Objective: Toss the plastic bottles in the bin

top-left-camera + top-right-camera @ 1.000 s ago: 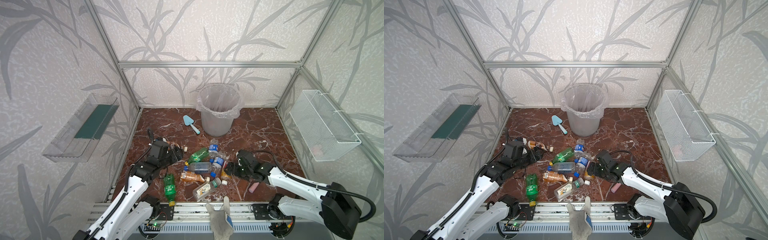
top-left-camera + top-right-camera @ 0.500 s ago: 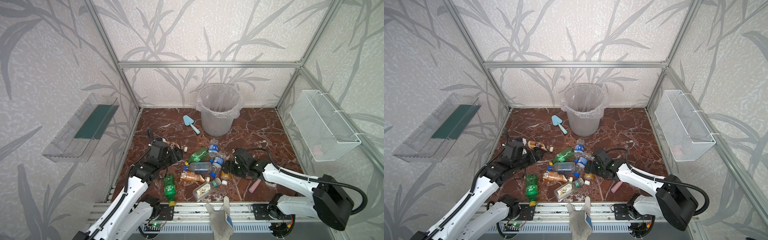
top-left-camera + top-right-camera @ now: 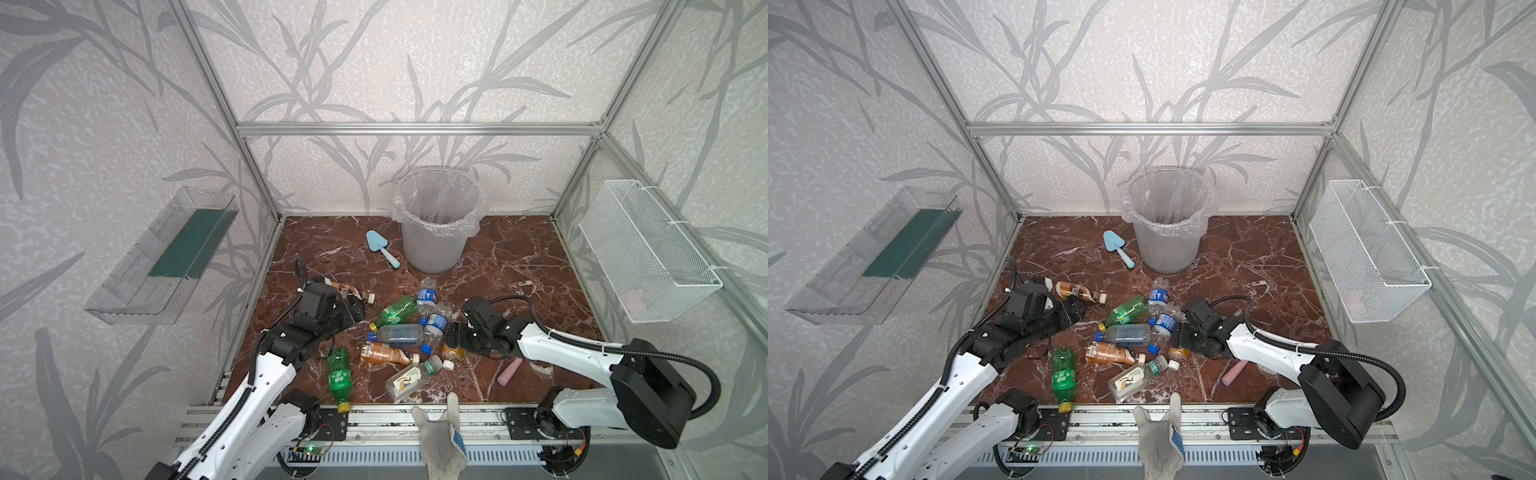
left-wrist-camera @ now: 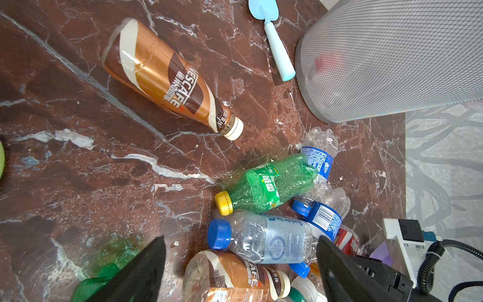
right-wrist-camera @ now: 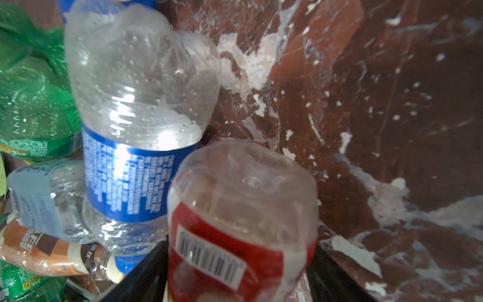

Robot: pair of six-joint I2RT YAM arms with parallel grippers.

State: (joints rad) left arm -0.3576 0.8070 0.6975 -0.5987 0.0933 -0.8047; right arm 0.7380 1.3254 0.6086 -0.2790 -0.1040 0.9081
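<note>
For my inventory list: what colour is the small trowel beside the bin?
Light blue, blade and handle alike. The trowel shows best in the left wrist view.

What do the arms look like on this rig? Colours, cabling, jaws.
Both: white link shells, black joints. The left arm has a black ribbed conduit along its white link; the right arm has one looping past its big black elbow joint, held by white ties. Jaws: black wedges.

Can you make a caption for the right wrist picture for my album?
Right gripper straddles a red-label bottle beside a blue-label bottle.
</note>
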